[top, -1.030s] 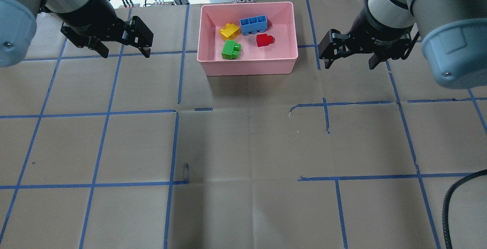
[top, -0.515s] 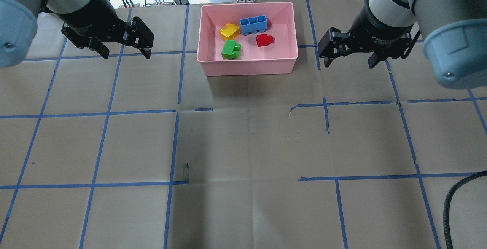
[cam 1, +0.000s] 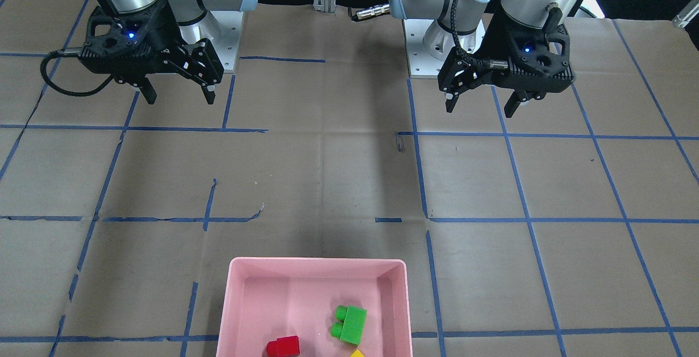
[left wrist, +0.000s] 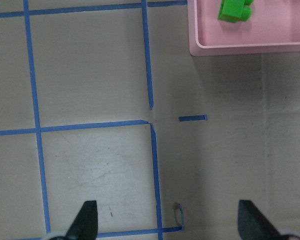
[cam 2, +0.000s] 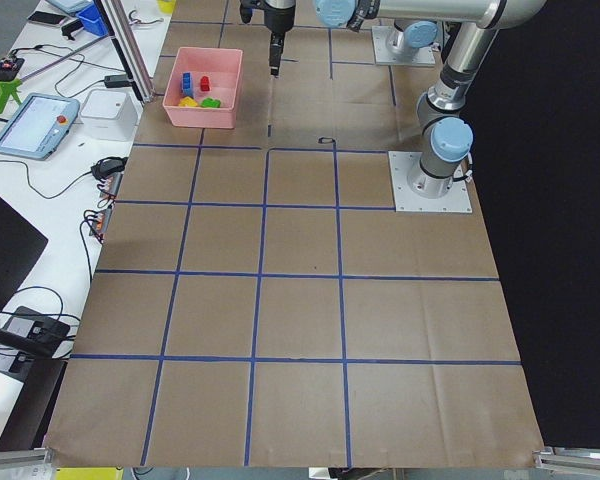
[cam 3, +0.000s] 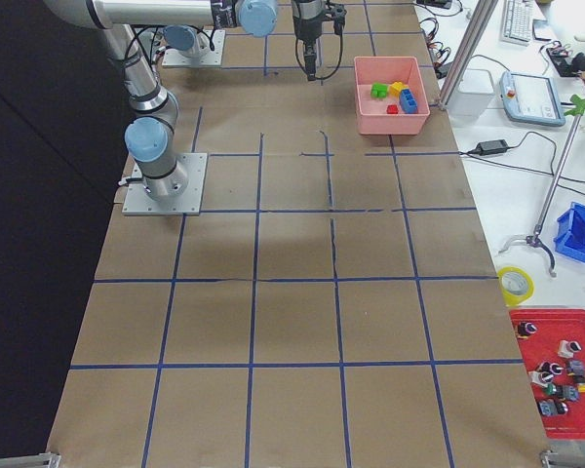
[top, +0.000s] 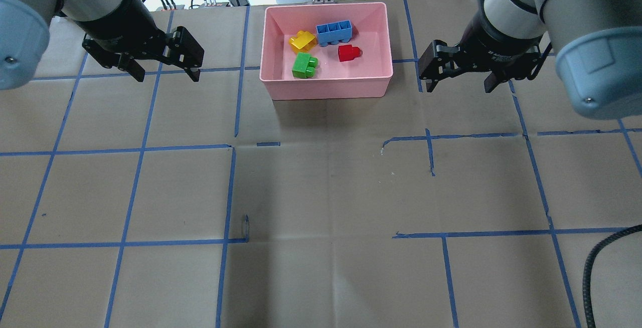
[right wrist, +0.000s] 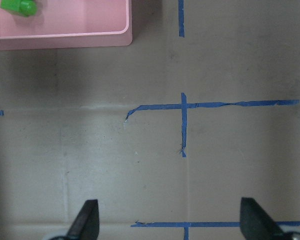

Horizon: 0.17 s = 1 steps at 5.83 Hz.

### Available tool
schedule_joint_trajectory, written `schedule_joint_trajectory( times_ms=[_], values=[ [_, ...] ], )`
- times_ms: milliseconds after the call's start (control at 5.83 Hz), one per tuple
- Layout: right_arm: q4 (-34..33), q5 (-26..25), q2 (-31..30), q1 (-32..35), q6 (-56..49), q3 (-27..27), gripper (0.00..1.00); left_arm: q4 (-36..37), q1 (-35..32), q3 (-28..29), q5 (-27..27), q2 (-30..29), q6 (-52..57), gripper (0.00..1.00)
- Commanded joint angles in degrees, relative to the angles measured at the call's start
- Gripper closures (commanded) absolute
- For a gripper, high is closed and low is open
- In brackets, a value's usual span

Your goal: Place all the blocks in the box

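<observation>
Item one, far left: left claw (top: 166, 71), black, two fingers spread wide with nothing between them, held above the counter (top: 321, 192) and well apart from the box. Item two, centre, at the far edge of the counter: the box (top: 326, 88), a shallow pink tray with rounded corners, standing flat on brown paper marked with a blue tape grid. Contents, four blocks, all lying on the tray floor: yellow block (top: 302, 41) at the back left; green block (top: 304, 65) in front of it, nearest the front wall; blue block (top: 334, 32) just beside the yellow one, towards the back wall; red block (top: 348, 52) in front of the blue one and apart from the green. Item three, far right: right claw (top: 458, 83), black, fingers likewise spread and empty, hanging above the counter to the side of the box, clear of its wall.
</observation>
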Motion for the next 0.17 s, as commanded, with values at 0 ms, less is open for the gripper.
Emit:
schedule_joint_trajectory(
  times_ms=[0],
  values=[
    [0.5,-0.3,0.0,0.0,0.0,0.8,0.00,-1.7,0.0,-0.1,0.0,0.7,0.0,0.00]
  ],
)
